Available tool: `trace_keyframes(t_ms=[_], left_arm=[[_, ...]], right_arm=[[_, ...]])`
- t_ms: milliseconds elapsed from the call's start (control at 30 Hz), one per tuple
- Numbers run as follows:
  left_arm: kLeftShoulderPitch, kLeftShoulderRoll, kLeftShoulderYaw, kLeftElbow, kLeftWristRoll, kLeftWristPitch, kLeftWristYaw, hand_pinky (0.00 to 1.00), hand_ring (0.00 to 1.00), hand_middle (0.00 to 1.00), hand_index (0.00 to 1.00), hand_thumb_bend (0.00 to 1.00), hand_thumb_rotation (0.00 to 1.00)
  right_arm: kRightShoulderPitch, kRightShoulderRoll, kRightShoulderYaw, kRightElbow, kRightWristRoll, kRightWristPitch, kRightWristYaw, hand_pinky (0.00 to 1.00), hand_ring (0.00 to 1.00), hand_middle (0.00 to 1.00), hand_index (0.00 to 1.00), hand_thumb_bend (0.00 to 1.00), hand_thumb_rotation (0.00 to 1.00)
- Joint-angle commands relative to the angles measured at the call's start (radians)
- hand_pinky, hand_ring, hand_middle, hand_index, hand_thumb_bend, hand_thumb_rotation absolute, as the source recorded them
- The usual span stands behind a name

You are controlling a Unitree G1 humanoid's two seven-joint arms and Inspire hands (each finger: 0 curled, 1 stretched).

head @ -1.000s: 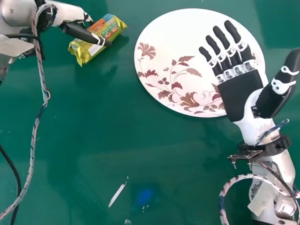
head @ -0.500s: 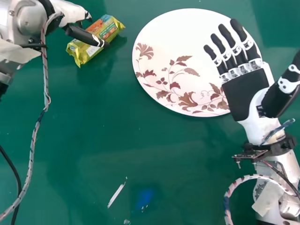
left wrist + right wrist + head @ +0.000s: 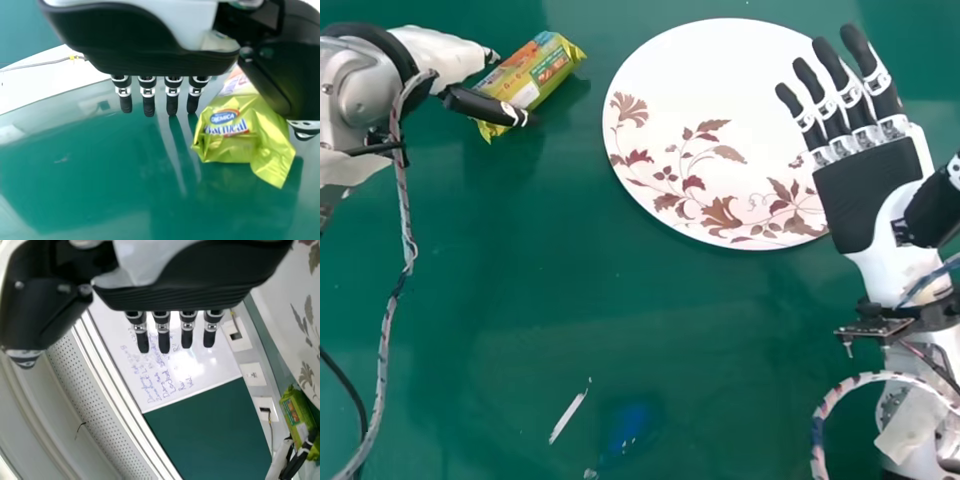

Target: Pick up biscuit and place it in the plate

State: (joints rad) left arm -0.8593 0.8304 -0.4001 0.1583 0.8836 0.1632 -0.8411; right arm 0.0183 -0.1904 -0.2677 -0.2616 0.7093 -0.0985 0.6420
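My left hand (image 3: 475,102) is at the upper left in the head view, its thumb over the near end of the yellow-green biscuit packet (image 3: 548,66), which lies slantwise on the green table. In the left wrist view, the left hand (image 3: 148,97) has straight fingers, and the packet (image 3: 227,142) sits between them and the thumb, not gripped. The round white plate (image 3: 670,100) with brown leaves lies right of the packet. My right hand (image 3: 868,190) is open, palm up, over the plate's right edge; the right wrist view shows this hand (image 3: 162,335) with straight fingers.
A white sliver (image 3: 568,416) lies on the table (image 3: 520,320) near its front in the head view. Cables hang from both arms. The right wrist view shows a whiteboard (image 3: 210,365) with handwriting and wall sockets (image 3: 252,374).
The left hand's thumb has shifted slightly down and left, covering more of the packet's near end. The right hand has moved to the right. The packet has hardly moved.
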Motion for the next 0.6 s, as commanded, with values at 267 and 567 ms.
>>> trace_keyframes(t_ms=[267, 567], left_arm=[[0.100, 0.052, 0.013, -0.028, 0.004, 0.002, -0.083, 1.00, 1.00, 1.00, 1.00, 1.00, 0.71], [0.077, 0.038, -0.003, -0.003, 0.022, -0.002, -0.083, 0.76, 0.88, 1.00, 1.00, 1.00, 0.60]], right_arm=[[0.012, 0.003, -0.010, -0.022, 0.005, -0.005, -0.008, 1.00, 1.00, 1.00, 1.00, 1.00, 0.54], [0.003, 0.023, -0.010, -0.028, 0.007, -0.019, -0.027, 1.00, 1.00, 1.00, 1.00, 1.00, 0.55]])
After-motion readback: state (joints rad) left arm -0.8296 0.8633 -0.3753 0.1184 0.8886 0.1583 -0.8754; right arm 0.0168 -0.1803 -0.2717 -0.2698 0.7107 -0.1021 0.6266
